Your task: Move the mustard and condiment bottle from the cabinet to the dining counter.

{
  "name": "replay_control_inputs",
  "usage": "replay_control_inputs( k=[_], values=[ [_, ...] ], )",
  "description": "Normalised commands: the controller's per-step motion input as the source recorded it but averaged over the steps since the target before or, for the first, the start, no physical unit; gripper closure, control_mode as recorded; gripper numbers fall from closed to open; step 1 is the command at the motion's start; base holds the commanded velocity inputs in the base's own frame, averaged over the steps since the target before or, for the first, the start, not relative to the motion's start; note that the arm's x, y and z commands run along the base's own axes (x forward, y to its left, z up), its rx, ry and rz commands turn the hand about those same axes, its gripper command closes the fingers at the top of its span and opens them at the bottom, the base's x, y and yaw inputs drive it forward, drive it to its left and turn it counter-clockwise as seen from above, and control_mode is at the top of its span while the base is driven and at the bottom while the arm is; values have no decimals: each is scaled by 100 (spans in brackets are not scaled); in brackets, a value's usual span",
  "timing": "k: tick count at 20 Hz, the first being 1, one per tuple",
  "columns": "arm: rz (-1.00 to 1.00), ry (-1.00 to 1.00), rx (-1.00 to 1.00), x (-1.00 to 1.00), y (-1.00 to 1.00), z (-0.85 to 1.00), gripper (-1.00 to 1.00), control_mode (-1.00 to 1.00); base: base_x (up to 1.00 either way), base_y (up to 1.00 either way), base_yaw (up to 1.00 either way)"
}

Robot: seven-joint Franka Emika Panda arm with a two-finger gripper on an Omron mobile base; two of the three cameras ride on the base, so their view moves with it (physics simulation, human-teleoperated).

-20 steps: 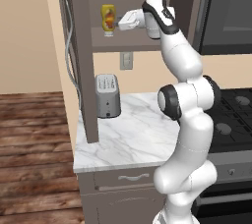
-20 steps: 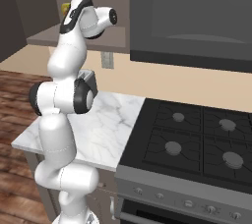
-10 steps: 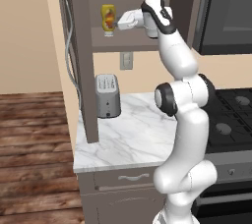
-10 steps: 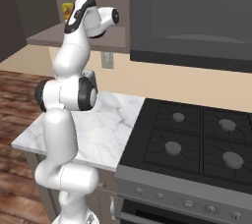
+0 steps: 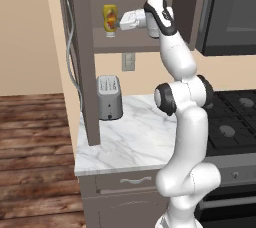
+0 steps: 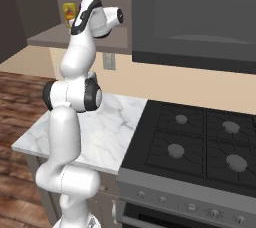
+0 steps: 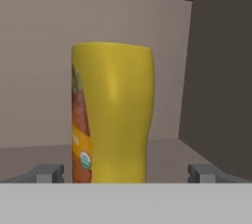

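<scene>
The mustard (image 5: 110, 19) is a yellow squeeze bottle with an orange-red label, standing upright on the shelf of the open cabinet (image 5: 137, 48). My gripper (image 5: 123, 21) reaches into the cabinet from the right, level with the bottle and just short of it. In the hand view the mustard (image 7: 110, 115) stands straight ahead, and my gripper (image 7: 125, 174) is open, one fingertip (image 7: 47, 173) on each side of the bottle's base, not touching it. From the right base view the mustard (image 6: 68, 13) peeks out behind the arm. The condiment bottle and the dining counter are out of view.
The cabinet door (image 5: 82, 57) hangs open at the left with its silver handle (image 5: 71, 47). Below are a toaster (image 5: 108, 97) on the small marble worktop (image 5: 135, 139) and a black stove (image 6: 200, 142), with a dark microwave (image 6: 195, 17) above the stove.
The hand has edged slightly left, closer to the mustard, and the upper arm has shifted a little. The jaws stay open.
</scene>
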Motion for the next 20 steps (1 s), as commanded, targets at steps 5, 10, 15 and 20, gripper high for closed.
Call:
replay_control_inputs(
  k=[5, 10, 15, 20],
  values=[
    [6, 2, 0, 14, 0, -2, -100, -100, 0, 0, 0],
    [7, 0, 0, 3, 0, -1, -100, -100, 0, 0, 0],
    [2, 0, 0, -12, 5, 0, -100, -100, 0, 0, 0],
    [0, 0, 0, -22, 17, 0, -100, -100, 0, 0, 0]
  ],
)
